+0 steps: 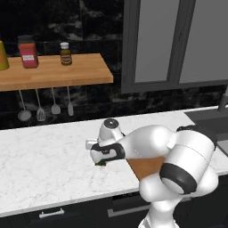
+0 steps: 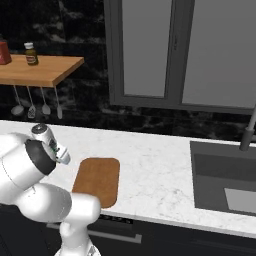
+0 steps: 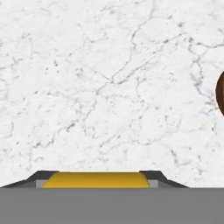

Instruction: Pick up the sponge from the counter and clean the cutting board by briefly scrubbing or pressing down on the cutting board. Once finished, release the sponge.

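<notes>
Sponge [image 3: 96,180]: yellow foam block seated between the two dark finger tips; the jaws pinch it across its width. A green sliver [image 1: 100,163] marks it under the hand, at or just above the counter [image 1: 44,160].

Gripper [image 3: 96,183]: low over bare marble, beside the board.

Cutting board [image 2: 97,180]: brown wooden rectangle, flat on the counter, off to one side of the jaws; its rounded corner [image 3: 220,94] enters at the hand view's right edge.

Handling, judged: keep the pinch firm, lift only enough to clear the board's rim, carry sideways over its middle, press down flat, then let go.

Obscured: the arm's own links hide a corner of the board and the sponge's underside; contact with the counter cannot be told.
</notes>
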Available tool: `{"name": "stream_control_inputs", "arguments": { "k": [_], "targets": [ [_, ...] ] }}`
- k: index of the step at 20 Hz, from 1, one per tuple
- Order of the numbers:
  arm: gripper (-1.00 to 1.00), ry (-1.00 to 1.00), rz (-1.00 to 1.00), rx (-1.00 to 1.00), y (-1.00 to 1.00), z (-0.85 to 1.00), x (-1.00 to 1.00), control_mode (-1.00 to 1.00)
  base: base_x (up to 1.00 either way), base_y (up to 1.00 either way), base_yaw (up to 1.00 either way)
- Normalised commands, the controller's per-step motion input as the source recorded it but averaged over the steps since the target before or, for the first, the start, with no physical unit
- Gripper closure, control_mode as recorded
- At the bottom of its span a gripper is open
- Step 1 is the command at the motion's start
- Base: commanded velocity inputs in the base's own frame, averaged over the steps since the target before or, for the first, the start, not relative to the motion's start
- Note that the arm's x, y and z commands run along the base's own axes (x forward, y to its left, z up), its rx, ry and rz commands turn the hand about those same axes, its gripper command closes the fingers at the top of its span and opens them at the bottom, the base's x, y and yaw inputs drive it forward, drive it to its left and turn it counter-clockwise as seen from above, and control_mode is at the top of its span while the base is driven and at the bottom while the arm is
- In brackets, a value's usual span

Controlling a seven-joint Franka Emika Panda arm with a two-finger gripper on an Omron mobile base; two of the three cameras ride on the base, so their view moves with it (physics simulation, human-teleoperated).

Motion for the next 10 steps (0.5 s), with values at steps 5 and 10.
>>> {"name": "stream_control_inputs", "arguments": {
  "k": [5, 10],
  "targets": [
    [-1.0, 0.02, 0.0, 0.0, 0.36, -0.41, 0.06, -1.0, 0.0, 0.0, 0.0],
    [-1.0, 0.0, 0.0, 0.0, 0.01, 0.2, 0.17, -1.0, 0.0, 0.0, 0.0]
  ]
}}
